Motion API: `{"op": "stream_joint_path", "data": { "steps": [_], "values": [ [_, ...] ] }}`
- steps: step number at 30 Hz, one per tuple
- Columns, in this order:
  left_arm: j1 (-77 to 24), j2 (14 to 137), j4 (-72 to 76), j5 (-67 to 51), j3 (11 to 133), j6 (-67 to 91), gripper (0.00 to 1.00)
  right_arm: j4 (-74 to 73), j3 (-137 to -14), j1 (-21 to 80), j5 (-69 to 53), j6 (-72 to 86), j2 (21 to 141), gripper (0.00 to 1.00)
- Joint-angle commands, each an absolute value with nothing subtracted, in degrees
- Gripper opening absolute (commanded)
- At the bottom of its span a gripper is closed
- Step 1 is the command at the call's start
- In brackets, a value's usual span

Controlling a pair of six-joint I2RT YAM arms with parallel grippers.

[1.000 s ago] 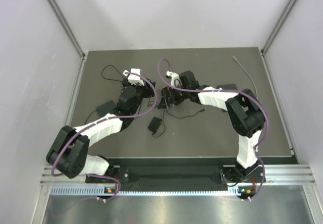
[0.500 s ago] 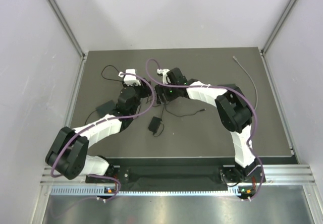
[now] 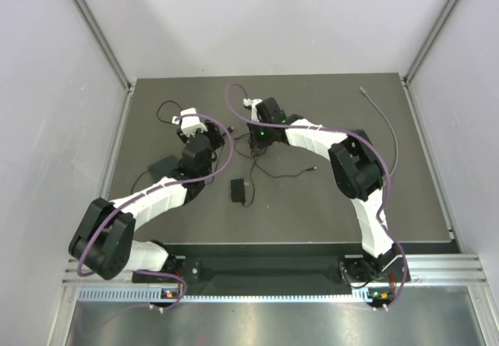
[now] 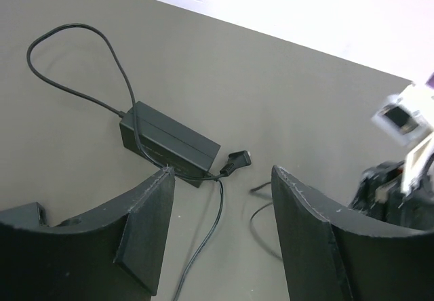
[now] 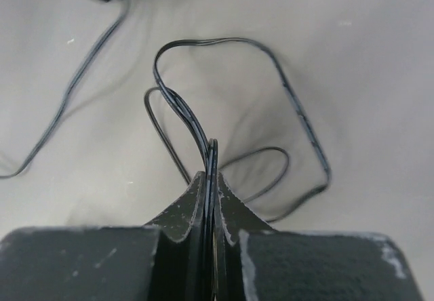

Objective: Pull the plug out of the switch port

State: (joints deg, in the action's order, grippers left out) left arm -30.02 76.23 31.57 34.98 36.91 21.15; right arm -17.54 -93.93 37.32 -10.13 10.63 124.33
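In the left wrist view a black box-shaped switch (image 4: 169, 138) lies on the grey mat with a looped cable across it. A black plug (image 4: 237, 160) lies at its right corner, tip pointing away; I cannot tell whether any plug sits in a port. The plug's cable runs down between the fingers of my left gripper (image 4: 220, 172), which stands open above the mat and holds nothing. My right gripper (image 5: 211, 175) is shut on a thin black two-strand cable (image 5: 183, 114) that loops over the mat. From above, the left gripper (image 3: 187, 132) and right gripper (image 3: 256, 137) hang side by side mid-table.
A small black adapter (image 3: 239, 191) lies in front of the grippers, and a flat black box (image 3: 164, 164) sits to the left. A loose grey cable (image 3: 382, 116) trails at the back right. Enclosure walls and metal rails (image 3: 117, 139) border the mat.
The right gripper moved back and closed from wide open onto the thin cable. The left gripper shifted left and stayed open.
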Motion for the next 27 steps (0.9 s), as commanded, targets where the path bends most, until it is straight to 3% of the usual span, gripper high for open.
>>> {"op": "stream_joint_path", "data": {
  "steps": [1, 10, 20, 27],
  "values": [
    [-29.79, 74.97, 33.13, 36.56, 36.83, 22.06, 0.64, -16.18, -97.38, 33.50, -6.26, 12.13, 123.14, 0.00],
    [-29.79, 76.29, 34.98, 35.42, 36.39, 22.32, 0.65, -18.37, -107.56, 22.95, -6.33, 12.13, 126.11, 0.00],
    [-29.71, 80.33, 35.42, 33.67, 38.05, 22.76, 0.65, -22.94, -129.97, 13.19, -5.89, 14.06, 137.45, 0.00],
    [-29.44, 82.18, 35.33, 32.35, 39.02, 23.46, 0.65, -20.83, -121.39, 9.76, -1.59, 16.34, 135.09, 0.00]
  ]
}}
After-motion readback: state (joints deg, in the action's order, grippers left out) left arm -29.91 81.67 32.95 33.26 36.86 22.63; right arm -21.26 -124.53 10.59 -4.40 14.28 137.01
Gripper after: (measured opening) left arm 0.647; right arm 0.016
